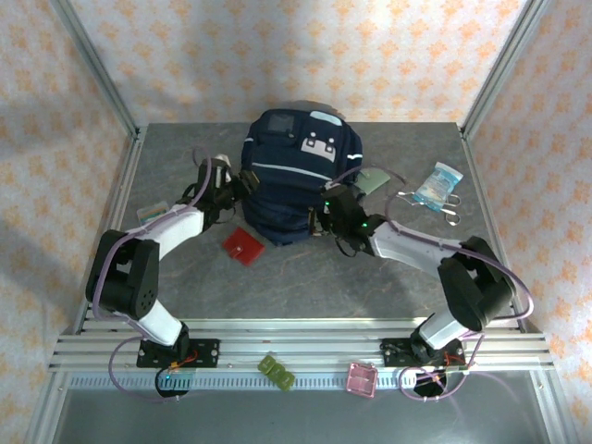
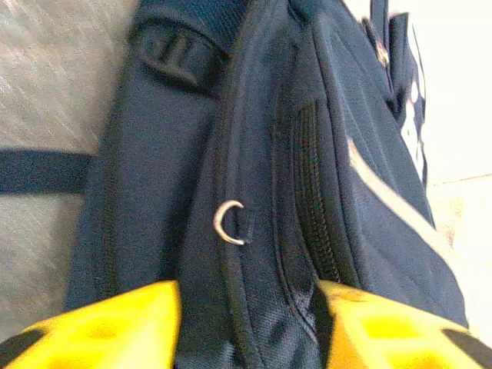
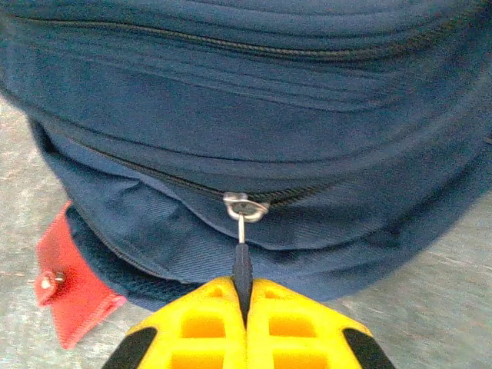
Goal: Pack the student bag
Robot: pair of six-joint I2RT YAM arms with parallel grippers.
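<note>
From above, the student bag stands at the middle of the tabletop, toward its far edge. The left end effector is at the bag's left side and the right end effector at its near right edge. A flat red wallet lies just in front of the bag, and scissors lie well off to the right.

In the left wrist view, the yellow fingers stand apart with the bag's side seam running between them. Whether they touch the fabric is hard to judge. A small metal ring hangs on the seam just beyond them.

In the right wrist view, the fingers are pressed together, clamped on the dark zipper pull that hangs from the slider on the bag's lower zip.
</note>
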